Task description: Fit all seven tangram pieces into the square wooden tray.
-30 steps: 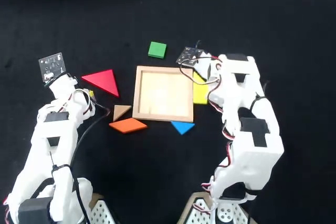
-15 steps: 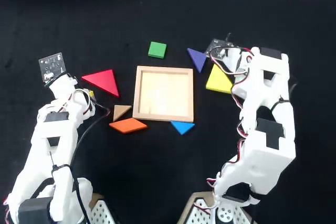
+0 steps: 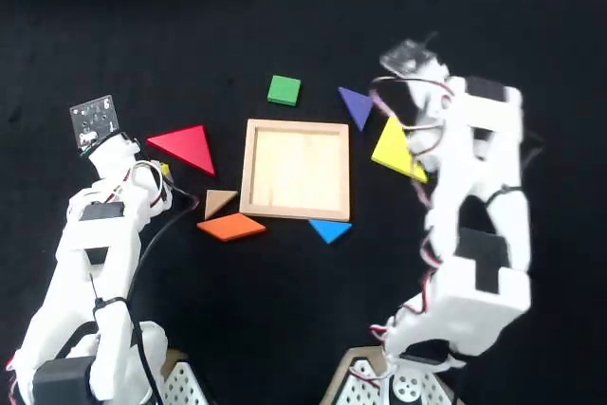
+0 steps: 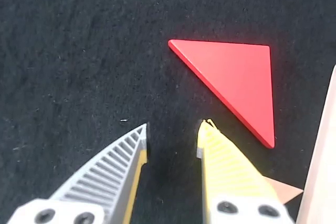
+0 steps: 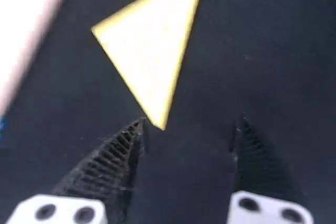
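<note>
At far left the left end effector (image 4: 177,124) hangs partly open and empty, its tips just short of the red triangle (image 4: 231,82), seemingly lined up to take that piece first. Right of it lie the tan triangle (image 3: 220,202) and orange parallelogram (image 3: 231,227), both close to the tray (image 3: 296,170). The tray sits bare in the middle of the table (image 3: 285,310), probably so either arm can reach it. The green square (image 3: 284,90) lies beyond it, the blue triangle (image 3: 330,230) on its near side, and the purple triangle (image 3: 358,106) off its far right corner. All seven pieces are outside. Farther right, the right end effector (image 5: 190,120) gapes wide and empty at a corner of the yellow triangle (image 5: 152,45). No piece carries readable writing.
</note>
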